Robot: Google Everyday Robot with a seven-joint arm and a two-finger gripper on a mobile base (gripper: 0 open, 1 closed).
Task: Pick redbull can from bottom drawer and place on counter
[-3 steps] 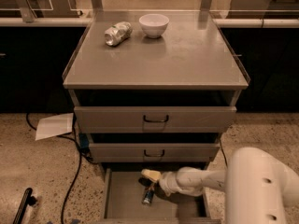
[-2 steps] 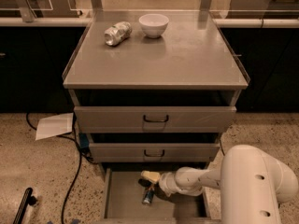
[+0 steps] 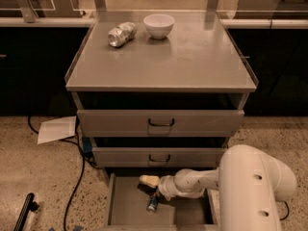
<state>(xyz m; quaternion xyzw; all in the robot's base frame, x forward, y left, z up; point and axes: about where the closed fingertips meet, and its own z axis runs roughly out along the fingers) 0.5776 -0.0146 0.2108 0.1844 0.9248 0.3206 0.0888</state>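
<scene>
Well inside the bottom drawer (image 3: 127, 207), gripper (image 3: 149, 186) sits beside the redbull can (image 3: 153, 204).

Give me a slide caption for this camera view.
Pincer hangs in the open bottom drawer near the redbull can, below the counter.

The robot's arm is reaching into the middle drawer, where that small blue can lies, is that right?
Not quite. The camera view shows the end effector in the bottom drawer, the lowest one, which is pulled open, not in the middle drawer above it. The rest holds: the small blue can lies on that drawer's floor, close by the end effector.
</scene>
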